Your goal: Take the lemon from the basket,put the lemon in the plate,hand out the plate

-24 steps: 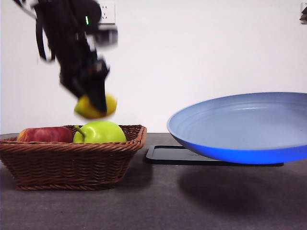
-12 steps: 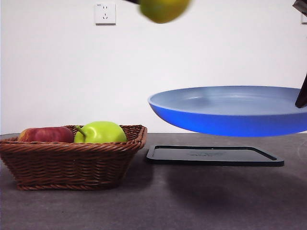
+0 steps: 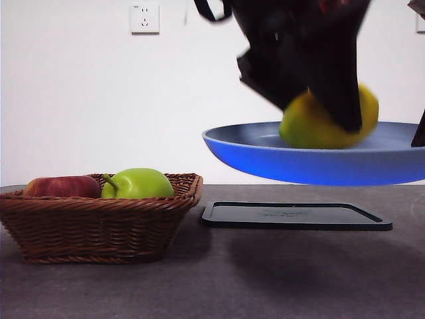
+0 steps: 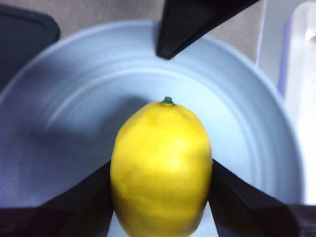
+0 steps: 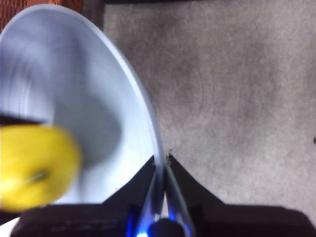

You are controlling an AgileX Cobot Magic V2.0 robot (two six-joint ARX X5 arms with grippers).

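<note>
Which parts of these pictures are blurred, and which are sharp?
Front view: the left pincer and lemon are smeared, while the basket is sharp. Left wrist view: the lemon is fairly crisp, the plate soft. Right wrist view: the lemon is streaked, the plate's rim fairly sharp; the right pincer clamps the rim.

Looked like a lab test bench, not a home kitchen. Was set against a bare white wall (image 3: 99, 100) carrying a white socket (image 3: 145, 18), with part of a second at the right edge. Was laid out on a plain dark grey table (image 3: 219, 279) holding few props: a wicker basket (image 3: 99, 222) with a red apple (image 3: 63, 187) and a green fruit (image 3: 137, 183), plus a flat black tray (image 3: 295, 216). Was worked by big black robot arms (image 3: 299, 46), blurred mid-air.
</note>
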